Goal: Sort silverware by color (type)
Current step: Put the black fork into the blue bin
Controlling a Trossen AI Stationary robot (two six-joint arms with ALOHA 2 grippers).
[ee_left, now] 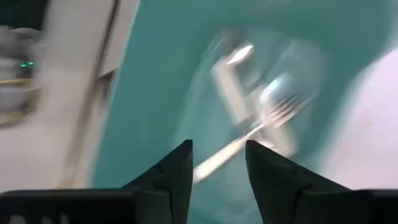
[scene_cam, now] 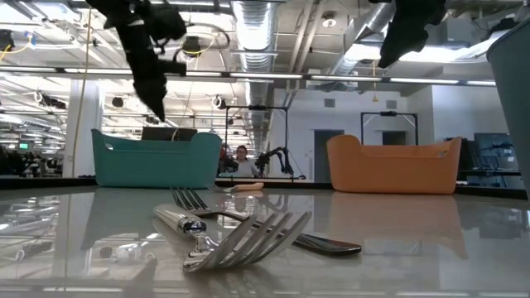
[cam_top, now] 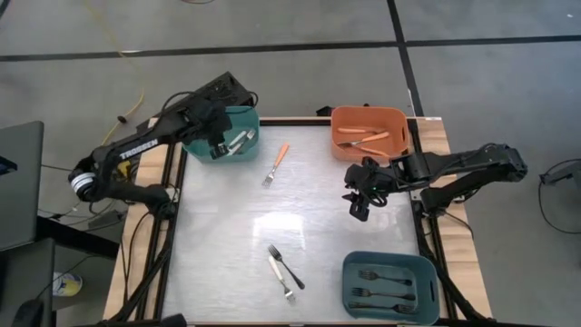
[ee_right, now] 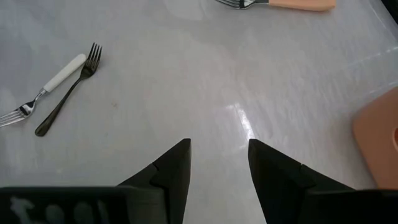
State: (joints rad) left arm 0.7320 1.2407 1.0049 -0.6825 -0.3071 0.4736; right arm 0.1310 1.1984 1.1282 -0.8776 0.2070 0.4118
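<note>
My left gripper (cam_top: 219, 143) hangs open over the teal bin (cam_top: 238, 116) at the far left. White-handled forks (ee_left: 252, 121) lie in that bin below its fingertips, blurred. My right gripper (ee_right: 217, 155) is open above bare table near the right edge, with nothing between its fingers. An orange-handled fork (cam_top: 277, 163) lies flat on the table toward the far side. A white-handled fork (ee_right: 50, 87) and a black fork (ee_right: 68, 93) lie side by side near the front (cam_top: 284, 270). The orange bin (cam_top: 338, 123) holds orange forks, and the blue-grey bin (cam_top: 349, 272) holds black forks.
The three bins stand at the table's far left, far right and near right corners. The middle of the glossy table top (cam_top: 236, 218) has free room between the loose forks. A laptop (cam_top: 18, 182) sits off the table's left side.
</note>
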